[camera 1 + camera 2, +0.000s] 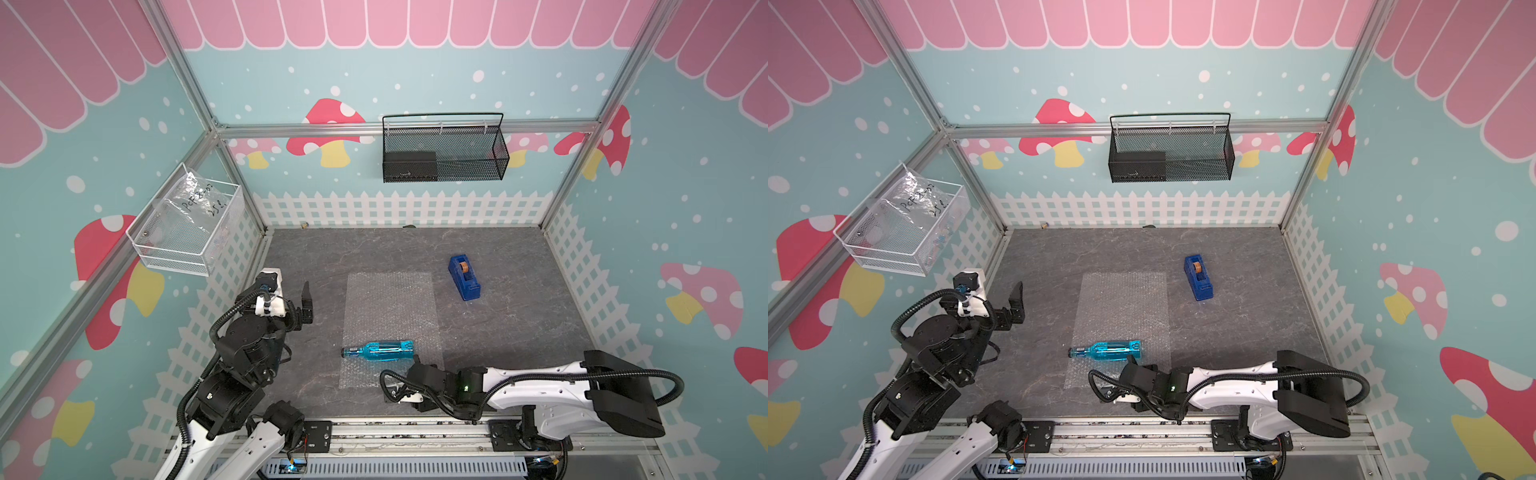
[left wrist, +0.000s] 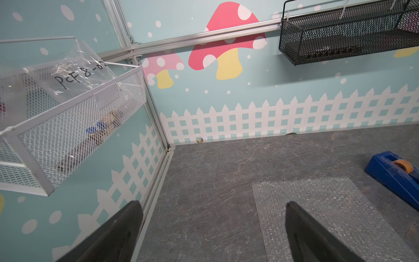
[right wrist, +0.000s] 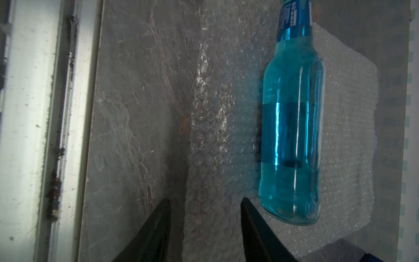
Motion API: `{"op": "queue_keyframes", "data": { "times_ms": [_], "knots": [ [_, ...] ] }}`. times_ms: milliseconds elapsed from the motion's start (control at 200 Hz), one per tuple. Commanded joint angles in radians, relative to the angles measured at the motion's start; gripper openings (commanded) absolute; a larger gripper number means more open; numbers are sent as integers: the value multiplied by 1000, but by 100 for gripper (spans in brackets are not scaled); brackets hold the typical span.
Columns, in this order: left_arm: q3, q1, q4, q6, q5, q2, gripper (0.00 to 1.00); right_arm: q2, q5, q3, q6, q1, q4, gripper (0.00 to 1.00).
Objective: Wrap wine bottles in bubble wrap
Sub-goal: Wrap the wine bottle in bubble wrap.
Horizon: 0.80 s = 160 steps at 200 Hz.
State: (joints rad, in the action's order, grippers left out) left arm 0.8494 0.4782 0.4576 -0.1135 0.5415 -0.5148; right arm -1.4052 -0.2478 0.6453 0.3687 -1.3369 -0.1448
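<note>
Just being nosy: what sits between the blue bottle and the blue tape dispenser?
Only bubble wrap, then bare grey table, between bottle and tape dispenser; both top views show it.

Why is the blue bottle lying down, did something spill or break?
Nothing looks spilled or broken. The bottle lies on its side on the bubble wrap, cap on, with no puddle around it. A tiny yellowish bit sits stray at the far edge of the table.
</note>
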Motion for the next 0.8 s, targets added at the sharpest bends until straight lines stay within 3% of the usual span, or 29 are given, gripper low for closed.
{"op": "queue_keyframes", "data": {
  "times_ms": [0,130,300,535,706,796],
  "knots": [
    [2,-6,-22,-24,-6,-19,100,-37,-8,-6,49,-7,37,52],
    [-9,-6,-40,-20,1,-20,100,-66,-14,-9,68,-7,40,55],
    [-21,-7,-57,-21,-2,-18,100,-118,-53,6,74,-6,46,50],
    [-28,-7,-56,-17,-8,-13,100,-162,-91,25,80,-5,67,33],
    [-30,-7,-51,-16,-3,-1,100,-138,-99,33,94,-5,57,12],
    [-32,-7,-48,-22,-6,-1,99,-109,-99,38,108,-5,57,6]
  ]
}}
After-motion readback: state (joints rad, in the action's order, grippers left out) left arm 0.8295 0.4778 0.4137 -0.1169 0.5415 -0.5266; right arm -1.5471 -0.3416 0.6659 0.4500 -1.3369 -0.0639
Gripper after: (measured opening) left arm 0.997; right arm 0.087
